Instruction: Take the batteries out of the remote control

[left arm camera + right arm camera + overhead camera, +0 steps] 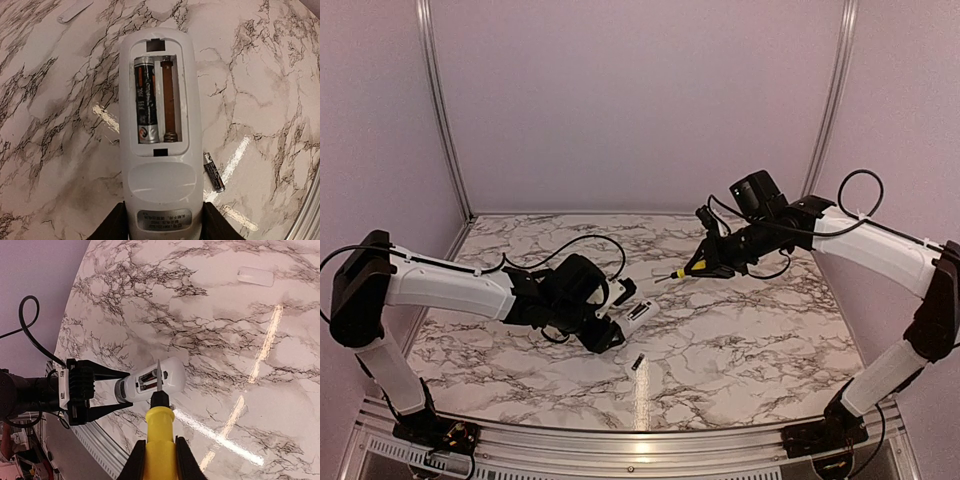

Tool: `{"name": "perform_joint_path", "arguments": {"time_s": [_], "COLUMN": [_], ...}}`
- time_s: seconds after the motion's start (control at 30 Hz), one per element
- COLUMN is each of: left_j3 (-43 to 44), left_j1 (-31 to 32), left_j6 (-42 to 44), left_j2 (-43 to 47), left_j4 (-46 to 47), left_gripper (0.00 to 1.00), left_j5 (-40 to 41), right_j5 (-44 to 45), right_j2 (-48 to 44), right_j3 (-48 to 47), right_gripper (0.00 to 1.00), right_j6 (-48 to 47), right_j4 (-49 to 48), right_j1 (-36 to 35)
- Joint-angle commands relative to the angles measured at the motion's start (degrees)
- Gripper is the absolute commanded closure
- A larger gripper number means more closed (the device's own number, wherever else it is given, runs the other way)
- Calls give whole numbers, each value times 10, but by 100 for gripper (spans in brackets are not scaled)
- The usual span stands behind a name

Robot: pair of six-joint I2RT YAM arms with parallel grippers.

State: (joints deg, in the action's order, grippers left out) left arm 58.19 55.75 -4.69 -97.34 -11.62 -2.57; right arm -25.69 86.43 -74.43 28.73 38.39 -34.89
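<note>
The remote control (161, 190), a slim white plastic bar with rounded ends, is clamped at its label end between the two black fingers (116, 226) of the left gripper (613, 325). It is held over the left-centre part of the marble-patterned table (270, 75), with its back face turned up toward the wrist camera. The recessed battery compartment is uncovered. A dark battery (146, 100) with a silver end and an orange mark is seated in its left slot. The right slot is seen bare, with a brownish floor and a coil spring at the end nearer the gripper. A small grey label is carried on the back near the gripped end, and two small dark notches are seen above and below the compartment. A second battery (213, 171) is lying loose on the table just beside the remote's right edge. A flat white battery cover (75, 11) is lying well apart, beyond the far end. The right gripper (160, 456) is closed tightly on the yellow handle of a screwdriver (160, 427). From above, the screwdriver's grey metal tip is seen to be held in the air, apart from the remote and pointed toward it.
</note>
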Motion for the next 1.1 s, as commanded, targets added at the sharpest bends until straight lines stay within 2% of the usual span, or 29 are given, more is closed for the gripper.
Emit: {"name": "perform_joint_path", "arguments": {"time_s": [0.0, 0.17, 0.43, 1.07], "left_j3": [-5, 0, 16, 104], "left_j1": [-2, -1, 1, 9], "left_j6": [-66, -100, -105, -123], "left_j2": [17, 4, -15, -82], "left_j4": [24, 39, 45, 21], "left_gripper": [100, 100, 100, 100], "left_j5": [-31, -41, -29, -4], "right_j5": [26, 26, -7, 20], "right_j2": [-23, -26, -21, 25], "right_j3": [-24, -22, -6, -19], "right_gripper": [100, 100, 100, 100], "right_j6": [29, 37, 46, 60], "right_j4": [14, 26, 16, 20], "right_j1": [4, 3, -2, -26]}}
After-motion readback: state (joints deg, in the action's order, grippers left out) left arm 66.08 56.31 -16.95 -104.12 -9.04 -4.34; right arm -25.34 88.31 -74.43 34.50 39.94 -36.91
